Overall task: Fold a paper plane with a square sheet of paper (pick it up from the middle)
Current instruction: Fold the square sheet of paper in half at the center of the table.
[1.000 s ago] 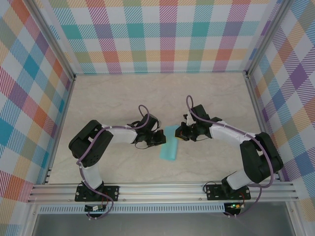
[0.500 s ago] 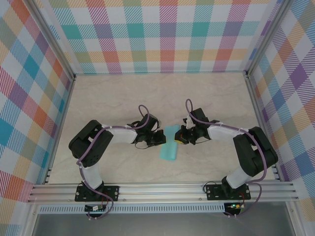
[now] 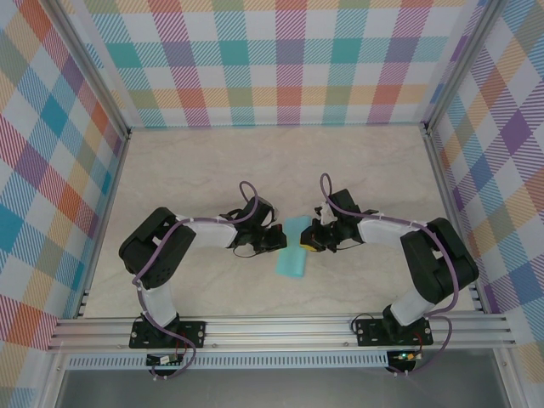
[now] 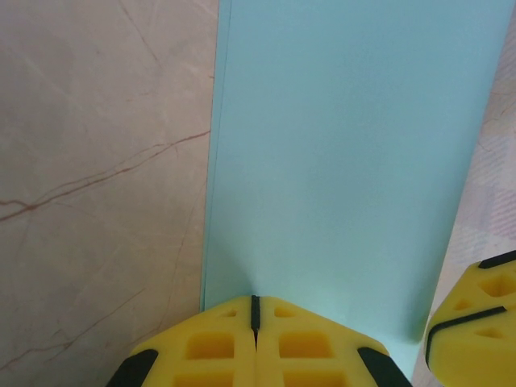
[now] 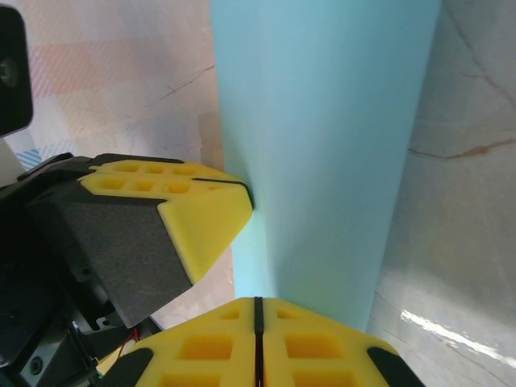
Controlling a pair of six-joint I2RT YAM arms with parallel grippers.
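My left pincer (image 4: pixel 255 313) is closed, its two yellow pads together with only a thin seam between them. The paper plane (image 4: pixel 347 161), a light cyan folded strip, starts right at those tips and reaches straight ahead of them. Its near edge goes out of sight under the pads, so I cannot tell whether they pinch it or merely bear on it. The marbled table (image 4: pixel 105 161) lies to the left of the strip. My right pincer (image 5: pixel 258 316) is closed pad to pad as well, and the same strip runs ahead from beneath its tips. Just left of my right tips, one pad of the left pincer touches the strip's left edge. From above, the strip sits between both pincers, its free end reaching back toward my bases.
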